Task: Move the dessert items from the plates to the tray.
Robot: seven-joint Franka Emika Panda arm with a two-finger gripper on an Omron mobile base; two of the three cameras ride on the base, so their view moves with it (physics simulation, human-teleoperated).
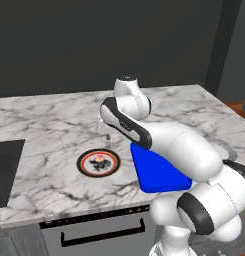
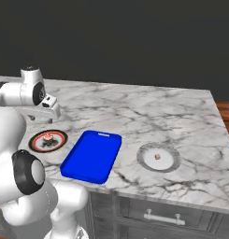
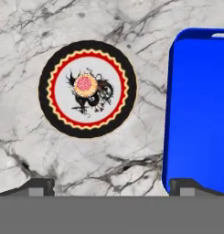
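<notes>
The cupcake sits in the middle of the dark plate, the one with the black and red rim. That plate lies on the marble tabletop just beside the blue tray, but not touching it. The other sweet, a small brown lump, sits in the middle of the pale plate on the far side of the tray. Nothing is on the tray yet. The pincer hangs above the tabletop with its two tips spread wide, and it holds nothing. It looks down at a spot between the dark plate and the tray, so the cupcake is off to one side of it. The cupcake looks tiny and I think it is very light. A real one would be soft, with a pink top that could smear or squash. The best place to take hold is likely the tan base, low down on its two sides, with a gentle squeeze. The pincer should first come over the cupcake so the tips drop down on each side of it. If it pinches off centre, the cupcake may tip over or slide on the smooth plate. The lump is even smaller, so it will need careful aim too.
</notes>
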